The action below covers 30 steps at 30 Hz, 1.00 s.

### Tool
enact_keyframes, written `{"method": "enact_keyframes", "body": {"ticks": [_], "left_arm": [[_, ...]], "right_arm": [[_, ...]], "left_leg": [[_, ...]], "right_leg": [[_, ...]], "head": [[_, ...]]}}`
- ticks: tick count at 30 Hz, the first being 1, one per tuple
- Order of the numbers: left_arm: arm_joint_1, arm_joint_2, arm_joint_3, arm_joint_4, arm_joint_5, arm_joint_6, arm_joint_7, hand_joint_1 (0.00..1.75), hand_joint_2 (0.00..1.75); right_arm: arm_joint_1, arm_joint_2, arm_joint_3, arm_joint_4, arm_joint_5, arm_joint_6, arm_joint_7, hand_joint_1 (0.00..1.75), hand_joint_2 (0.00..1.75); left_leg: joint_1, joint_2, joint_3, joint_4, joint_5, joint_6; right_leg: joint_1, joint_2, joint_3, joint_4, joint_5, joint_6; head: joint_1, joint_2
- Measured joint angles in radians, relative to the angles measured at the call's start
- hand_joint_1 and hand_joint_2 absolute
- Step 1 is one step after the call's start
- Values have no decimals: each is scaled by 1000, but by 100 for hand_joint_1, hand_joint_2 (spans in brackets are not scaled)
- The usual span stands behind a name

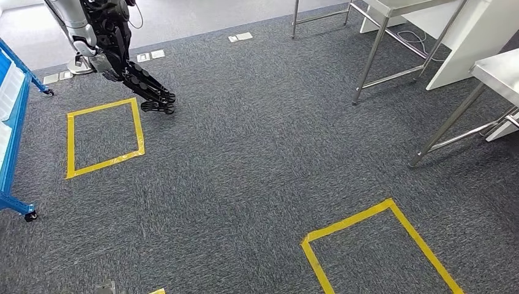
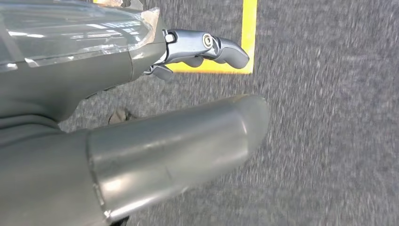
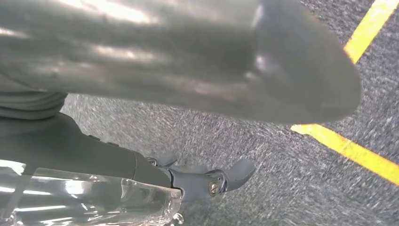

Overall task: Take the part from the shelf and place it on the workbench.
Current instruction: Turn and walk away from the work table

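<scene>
The blue shelf [image 1: 11,122] stands at the left edge of the head view, with white trays on it. Steel-legged workbenches [image 1: 392,9] [image 1: 499,70] stand at the back right. In the left wrist view my left hand [image 2: 141,117] hangs over grey carpet, thumb [image 2: 188,141] and a finger [image 2: 207,47] apart, with nothing between them. In the right wrist view my right hand [image 3: 188,70] hangs the same way, a dark finger [image 3: 221,179] stretched out, holding nothing.
Another robot's dark legs [image 1: 134,79] stand at the back left beside a yellow tape square [image 1: 104,138]. A second tape square [image 1: 379,245] lies near the front right. White panels [image 1: 459,37] lean behind the benches. Grey carpet spans the middle.
</scene>
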Motion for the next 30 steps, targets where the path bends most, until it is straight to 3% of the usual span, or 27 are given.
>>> {"method": "enact_keyframes", "body": {"ticks": [1, 3, 5, 6, 7, 8, 10, 12, 14, 16, 17, 19, 21, 22, 23, 25, 27, 30], "left_arm": [[1, 0, 0, 0, 0, 0, -1, 0, 0], [0, -1, 0, 0, 0, 0, -2, 0, 0], [1, -2, 0, 0, 0, 0, -3, 0, 0], [2, -2, 0, 0, 0, 0, -3, 0, 0], [3, -2, 0, 0, 0, 0, -3, 0, 0], [3, -2, 0, 0, 0, 0, -3, 0, 0], [2, -1, 0, 0, 0, 0, -3, 0, 0], [-2, -1, 0, 0, -2, 0, -4, 0, 0], [-3, -1, 0, 0, -4, 1, -4, 0, 0], [-4, -1, 0, 0, -3, 3, -5, 0, 0], [-5, -2, 0, 0, -2, 4, -5, 0, 0], [-8, -2, 0, 0, -1, 4, -5, 0, 0], [-7, -2, 0, 0, 0, 4, -5, 0, 0], [-6, -2, 0, 0, 0, 5, -5, 0, 0], [-5, -2, 0, 0, -2, 6, -5, 0, 0], [-7, -2, 0, 0, -5, 8, -3, 0, 0], [-8, -2, 0, 0, -7, 12, 0, 0, 0], [-8, -1, 0, 0, -9, 16, 5, 0, 0]], "right_arm": [[0, 0, 0, 0, 0, 0, 0, 0, 0], [2, 0, 0, 0, 0, 0, 0, 0, 0], [6, 0, 0, 0, -1, -1, 0, 0, 0], [7, 0, 0, 0, -1, -1, 0, 0, 0], [7, 0, 0, 0, -1, -1, 0, 0, 0], [6, 1, 0, 0, -1, -1, 0, 0, 0], [5, 2, 0, 0, -1, -1, -1, 0, 0], [5, 2, -1, 0, -1, -1, -2, 0, 0], [3, 2, -1, 0, 0, -2, -2, 0, 0], [1, 2, -1, 0, 2, -2, -2, 0, 0], [1, 3, -1, 0, 2, -2, -2, 0, 0], [3, 4, -1, 0, 4, -2, -2, 0, 0], [8, 3, -1, 0, 4, -3, -2, 0, 0], [9, 3, -1, 0, 3, -3, -1, 0, 0], [9, 3, -2, 0, 2, -4, -1, 0, 0], [8, 2, -3, 0, -1, -5, 0, 0, 0], [7, 1, -8, 1, -3, -7, 0, 0, 0], [6, 1, -15, 1, -5, -9, -1, 0, 0]], "left_leg": [[0, 22, -12, 25, -17, -5], [0, 78, -65, 137, -83, -13], [4, 98, -127, 264, -136, -19], [5, 101, -138, 287, -138, -20], [5, 104, -128, 268, -119, -20], [5, 110, -95, 210, -87, -18], [2, 147, -15, 68, -34, -11], [-4, 167, 21, 2, -20, 0], [-8, 148, 19, -3, -18, 11], [-4, 129, 23, -13, -10, 24], [-1, 120, 25, -18, -6, 30], [1, 97, 22, -20, -1, 37], [0, 71, 20, -20, -1, 37], [0, 58, 21, -19, -1, 37], [1, 46, 22, -18, -1, 36], [0, 22, 22, -13, -2, 30], [-3, 5, 17, -8, -4, 19], [2, -5, 9, -3, -4, 1]], "right_leg": [[-2, -10, 1, -3, 2, -7], [0, -31, 1, -5, 3, -17], [5, -56, 0, -4, 1, -21], [6, -67, 0, -4, 0, -21], [6, -78, 0, -4, 0, -22], [6, -87, 2, -4, -2, -21], [11, -103, 6, -4, -6, -17], [17, -117, 11, -4, -12, -8], [18, -133, 16, -6, -15, 1], [14, -113, 5, 20, -34, 6], [12, -89, -15, 62, -56, 6], [6, -41, -84, 205, -117, 0], [4, -29, -139, 307, -144, 5], [2, -28, -140, 300, -133, 13], [-1, -25, -119, 249, -104, 24], [-7, 4, -56, 98, -37, 39], [-9, 24, -22, 18, -5, 34], [-4, 6, -16, 13, 2, 13]], "head": [[-3, 0], [-9, 0], [-12, 0], [-12, 0], [-13, 0], [-13, 0], [-15, 0], [-13, 0], [-11, 0], [-9, 0], [-6, 0], [-1, 0], [0, 0], [0, 0], [1, 0], [3, 0], [5, 0], [4, 0]]}}
